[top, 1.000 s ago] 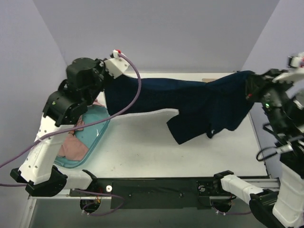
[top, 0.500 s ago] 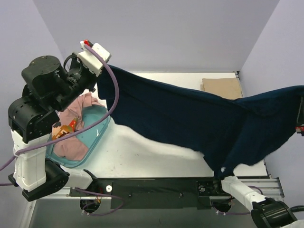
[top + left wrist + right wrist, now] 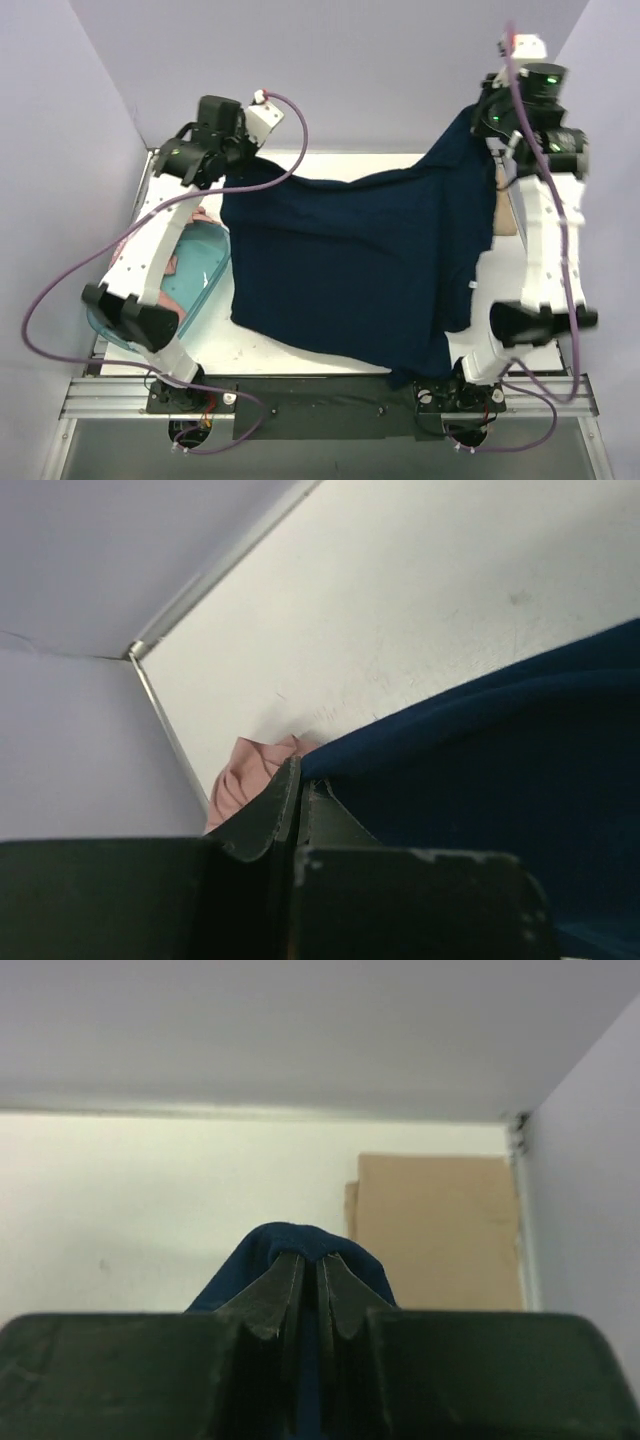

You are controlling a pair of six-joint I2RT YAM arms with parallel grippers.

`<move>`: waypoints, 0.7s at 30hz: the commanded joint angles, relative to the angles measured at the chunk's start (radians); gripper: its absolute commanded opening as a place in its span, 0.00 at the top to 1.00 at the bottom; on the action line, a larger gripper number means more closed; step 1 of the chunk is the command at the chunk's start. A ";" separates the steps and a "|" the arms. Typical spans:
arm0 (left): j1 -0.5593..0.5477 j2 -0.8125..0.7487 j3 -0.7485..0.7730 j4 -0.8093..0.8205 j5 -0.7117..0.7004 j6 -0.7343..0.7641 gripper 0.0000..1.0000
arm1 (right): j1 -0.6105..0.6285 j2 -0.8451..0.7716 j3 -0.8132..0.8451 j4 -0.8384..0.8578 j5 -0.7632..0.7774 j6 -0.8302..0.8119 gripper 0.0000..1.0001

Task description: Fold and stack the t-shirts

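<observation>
The dark navy t-shirt (image 3: 340,270) is stretched between both grippers and drapes from the table's far side down to its near edge. My left gripper (image 3: 226,160) is shut on its far left corner; the left wrist view shows the jaws (image 3: 298,772) closed on navy cloth (image 3: 500,770). My right gripper (image 3: 482,122) is raised at the far right, shut on a bunched fold (image 3: 305,1240). The pink t-shirt (image 3: 198,216) lies in the tub and also shows in the left wrist view (image 3: 245,780). The tan cardboard box (image 3: 440,1220) lies at the far right corner.
The teal plastic tub (image 3: 203,288) stands at the table's left edge, partly under the left arm. Purple walls close in the back and both sides. The right arm's links (image 3: 540,260) stand along the right edge. A black rail (image 3: 320,410) runs along the near edge.
The right gripper has swung to the table's far side with the navy shirt. The shirt, stretched in the air before, now hangs spread over the table's middle.
</observation>
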 commanded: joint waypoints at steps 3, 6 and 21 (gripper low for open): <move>0.065 0.156 -0.101 0.236 0.021 -0.003 1.00 | -0.014 0.247 -0.039 0.059 -0.268 0.044 1.00; 0.124 0.262 -0.069 0.290 0.018 -0.034 1.00 | -0.002 0.420 0.042 0.073 -0.240 0.012 1.00; 0.235 0.716 0.272 0.394 -0.020 -0.052 1.00 | 0.003 0.767 0.131 0.435 -0.243 0.208 1.00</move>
